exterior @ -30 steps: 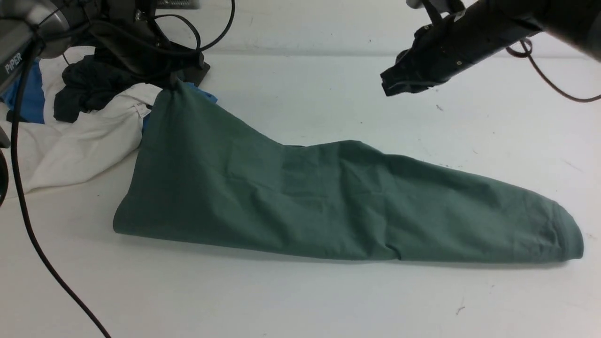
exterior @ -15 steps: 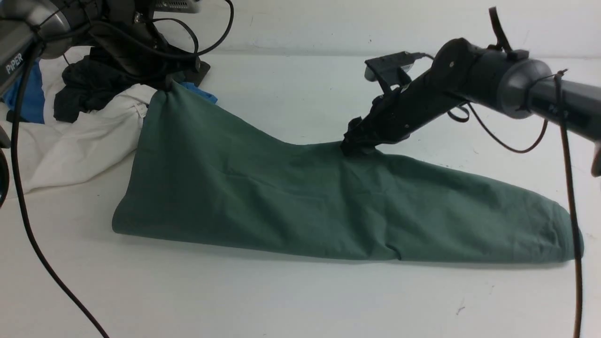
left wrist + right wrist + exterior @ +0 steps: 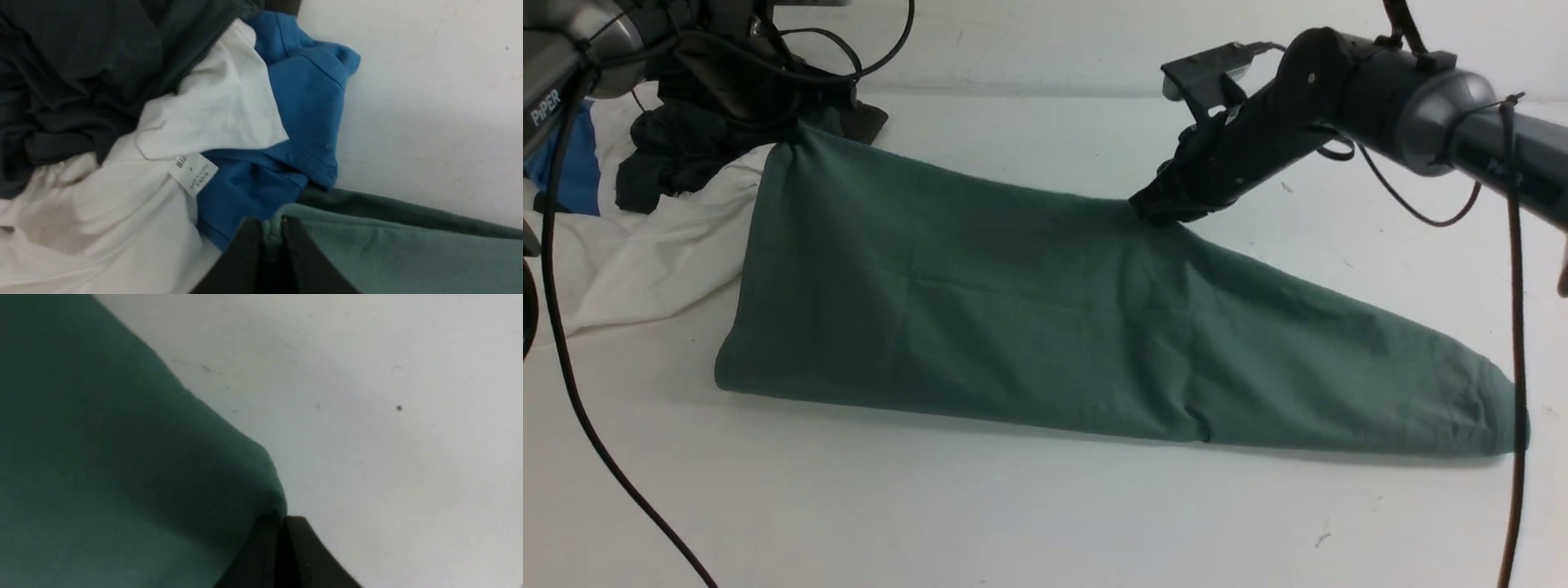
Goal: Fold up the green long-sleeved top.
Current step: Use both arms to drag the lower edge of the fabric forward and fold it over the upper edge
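Between left fingers [image 3: 239, 261] and right fingers [image 3: 304, 555], both pinching it, the green long-sleeved top [image 3: 1013, 327] hangs lifted; next, probably, fold it over evenly.

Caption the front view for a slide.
Left gripper and right gripper hold the green top by its far edge, raised off the table.

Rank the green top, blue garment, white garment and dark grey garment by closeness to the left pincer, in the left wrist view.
1. Green top, clamped in the left pincer.
2. Blue garment and white garment, both beside it: too close to call.
3. Dark grey garment, beyond the white one.
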Controlling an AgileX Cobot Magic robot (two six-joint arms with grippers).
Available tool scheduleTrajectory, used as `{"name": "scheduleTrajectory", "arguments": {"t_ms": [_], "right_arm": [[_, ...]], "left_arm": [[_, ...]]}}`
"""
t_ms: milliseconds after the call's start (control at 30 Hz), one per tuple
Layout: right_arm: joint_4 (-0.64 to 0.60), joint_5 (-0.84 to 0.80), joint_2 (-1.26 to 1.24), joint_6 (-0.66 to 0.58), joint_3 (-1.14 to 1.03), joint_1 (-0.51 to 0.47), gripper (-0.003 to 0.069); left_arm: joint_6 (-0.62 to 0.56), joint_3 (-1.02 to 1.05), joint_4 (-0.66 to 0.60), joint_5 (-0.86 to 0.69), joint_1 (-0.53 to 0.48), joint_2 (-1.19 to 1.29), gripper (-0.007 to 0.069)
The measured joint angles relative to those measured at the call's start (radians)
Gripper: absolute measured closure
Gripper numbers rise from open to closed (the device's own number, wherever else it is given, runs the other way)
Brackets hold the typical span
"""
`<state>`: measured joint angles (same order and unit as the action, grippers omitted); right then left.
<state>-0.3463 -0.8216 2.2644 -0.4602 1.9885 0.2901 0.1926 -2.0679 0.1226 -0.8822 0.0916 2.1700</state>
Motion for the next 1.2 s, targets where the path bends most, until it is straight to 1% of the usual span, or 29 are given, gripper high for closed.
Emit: {"name": "scheduleTrajectory", "arguments": {"t_ms": [267, 333, 400, 467, 533, 567, 600, 633, 700, 733, 800, 867, 967, 1000, 1067, 1100, 1200], "right_arm": [[0.004, 0.046, 0.049, 0.017, 0.0, -0.003, 0.0659], [0.004, 0.054, 0.063, 0.017, 0.0, -0.003, 0.0651], [0.007, 0.063, 0.069, 0.017, 0.0, -0.003, 0.0629], [0.009, 0.07, 0.071, 0.018, 0.0, -0.003, 0.0591], [0.009, 0.086, 0.071, 0.019, 0.0, -0.003, 0.0537], [0.009, 0.088, 0.071, 0.019, 0.0, -0.003, 0.0531], [0.016, 0.092, 0.071, 0.025, 0.0, -0.003, 0.0476], [0.026, 0.09, 0.071, 0.033, 0.0, -0.003, 0.0447], [0.065, 0.076, 0.064, 0.06, 0.0, -0.003, 0.0378], [0.107, 0.051, 0.055, 0.092, 0.0, -0.003, 0.0334], [0.193, -0.016, 0.024, 0.165, 0.004, -0.003, 0.0268], [0.276, -0.107, -0.023, 0.233, 0.021, -0.003, 0.0221], [0.34, -0.238, -0.088, 0.277, 0.053, -0.003, 0.0206], [0.373, -0.315, -0.123, 0.292, 0.071, -0.003, 0.0215], [0.391, -0.385, -0.182, 0.309, 0.083, -0.011, 0.0268], [0.39, -0.401, -0.219, 0.322, 0.073, -0.02, 0.0321], [0.373, -0.411, -0.312, 0.344, -0.014, -0.051, 0.0499]], "left_arm": [[0.005, -0.002, 0.016, 0.09, 0.0, 0.094, 0.0605], [0.007, -0.002, 0.017, 0.1, 0.0, 0.113, 0.0595], [0.008, -0.002, 0.02, 0.105, 0.0, 0.126, 0.0573], [0.008, -0.002, 0.029, 0.114, 0.0, 0.135, 0.0526], [0.011, -0.002, 0.042, 0.12, 0.0, 0.142, 0.0466], [0.012, -0.002, 0.045, 0.12, 0.0, 0.143, 0.0458], [0.017, -0.002, 0.06, 0.121, 0.0, 0.147, 0.0396], [0.022, -0.002, 0.069, 0.119, 0.0, 0.147, 0.0357], [0.024, -0.009, 0.106, 0.101, 0.0, 0.144, 0.03], [0.026, -0.016, 0.128, 0.08, 0.0, 0.135, 0.0277], [0.03, -0.036, 0.172, 0.025, 0.0, 0.104, 0.0256], [0.03, -0.059, 0.183, -0.026, 0.0, 0.066, 0.0263], [0.022, -0.08, 0.146, -0.113, 0.0, 0.007, 0.0319], [-0.003, -0.086, 0.086, -0.164, 0.0, -0.024, 0.0374], [-0.075, -0.087, -0.017, -0.244, 0.001, -0.064, 0.0491], [-0.129, -0.087, -0.076, -0.287, 0.004, -0.077, 0.0562], [-0.232, -0.078, -0.186, -0.349, 0.014, -0.072, 0.0619]]}}
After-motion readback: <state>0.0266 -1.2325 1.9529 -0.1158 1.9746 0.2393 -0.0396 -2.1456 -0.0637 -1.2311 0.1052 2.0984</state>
